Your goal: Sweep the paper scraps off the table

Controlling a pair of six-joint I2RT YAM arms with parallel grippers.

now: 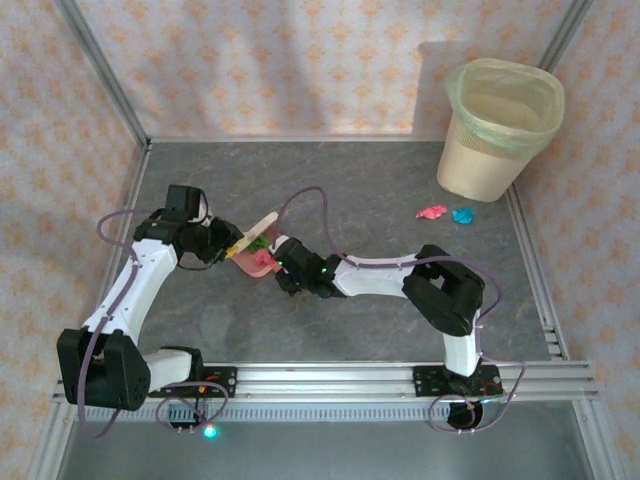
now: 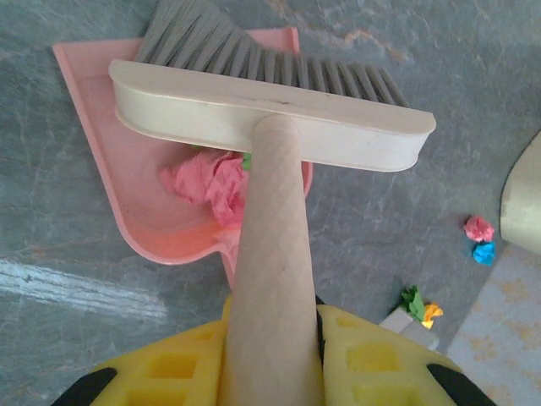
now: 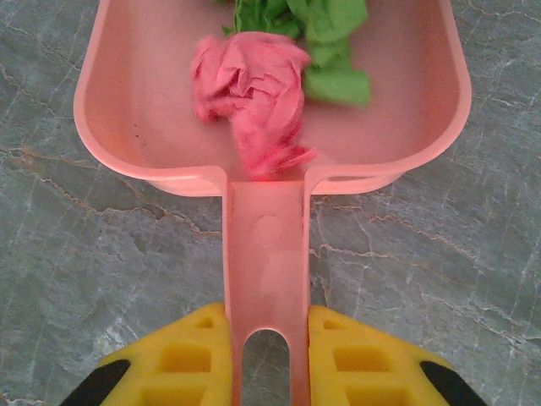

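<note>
The main risk now is losing what is already gathered. A crumpled pink paper wad (image 3: 249, 89) and a crumpled green paper wad (image 3: 325, 51) lie loose in the flat pink plastic dustpan (image 3: 118, 127). The pink one sits at the throat where the handle joins, and the green one is just beyond it, toward the top of the right wrist frame. Both look light. A tilt of the pan toward its open lip, or a hard flick of the bristles, would likely send them back onto the dark grey stone-patterned counter (image 1: 380, 190). The pan hangs on a slim slotted handle, so it could also twist in the grip.

The right jaws are clamped on that handle, with a yellow pad (image 3: 186, 355) pressed to each side. The left jaws are clamped on the pale round handle of the cream plastic hand brush with grey bristles (image 2: 270, 127), whose head lies across the pan.

The other paper scraps (image 1: 432, 212) are well apart from both jaws. A pink wad (image 2: 478, 227) and a blue wad (image 2: 483, 253) lie right of centre in the top frame, near the cream perforated wastebasket with its pale green liner (image 1: 500, 125). A green wad (image 2: 412, 300) and an orange one (image 2: 432, 313) touch each other at the lower right of the left wrist frame. Reaching any of them means carrying the loaded pan, which is where a spill seems likeliest.
</note>
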